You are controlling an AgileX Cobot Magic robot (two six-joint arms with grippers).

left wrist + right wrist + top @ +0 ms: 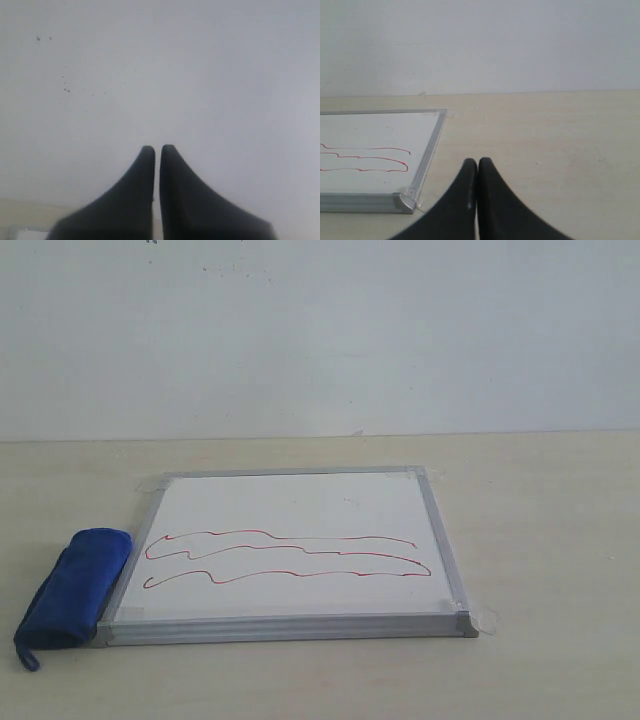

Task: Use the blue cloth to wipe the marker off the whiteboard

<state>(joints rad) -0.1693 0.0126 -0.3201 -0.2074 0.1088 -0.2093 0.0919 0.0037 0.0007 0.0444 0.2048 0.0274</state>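
Pale wood-look desk (540,540) against a plain off-white wall (320,330).

A rectangular whiteboard (290,500) lies flat in the middle of the desk. It has a silver-grey metal frame (438,540) and grey corner pieces (465,625). Thin red marker lines (280,536), wavy and hand-drawn, run across most of the board's width in its nearer half.

A blue cloth (75,585), royal blue and fuzzy, is bundled into a thick roll. It lies on the desk touching the left edge of the board, at the near left corner. A small blue loop (28,658) trails from its near end.

The left hand (157,150) has its two dark fingers pressed together on nothing, in front of the wall, which shows a few dark specks (65,89). The right hand (478,162) is likewise closed and empty, over bare desk near one corner of the whiteboard.
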